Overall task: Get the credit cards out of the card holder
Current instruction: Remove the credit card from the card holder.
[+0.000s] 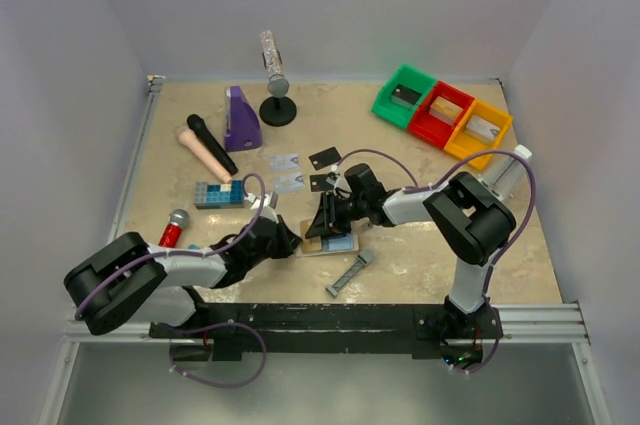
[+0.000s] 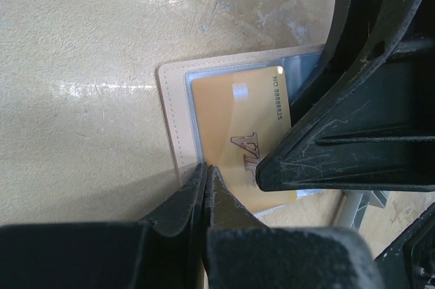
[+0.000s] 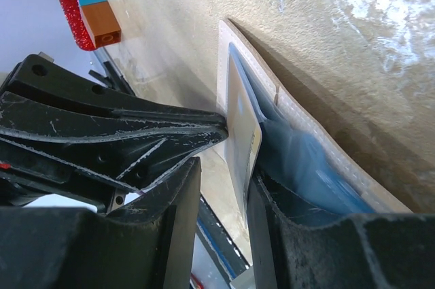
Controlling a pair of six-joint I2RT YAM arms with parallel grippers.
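The card holder (image 1: 340,244) lies open on the table, tan-edged with blue-grey pockets (image 2: 173,112). A gold card (image 2: 238,119) marked VIP sticks partway out of its pocket. My left gripper (image 2: 206,170) is shut, its tips pressing on the holder's tan edge (image 1: 293,242). My right gripper (image 3: 224,166) is open, its jaws straddling the gold card's raised edge (image 3: 242,119), which leans on one finger (image 1: 322,225). Two pale grey cards (image 1: 287,171) and two black cards (image 1: 324,169) lie on the table behind the holder.
A blue studded block (image 1: 218,194) and a red microphone (image 1: 175,228) lie to the left. A grey bar tool (image 1: 350,273) lies in front of the holder. A black microphone (image 1: 210,143), a purple object (image 1: 241,117) and a stand (image 1: 277,105) are at the back. Green, red and yellow bins (image 1: 440,113) stand back right.
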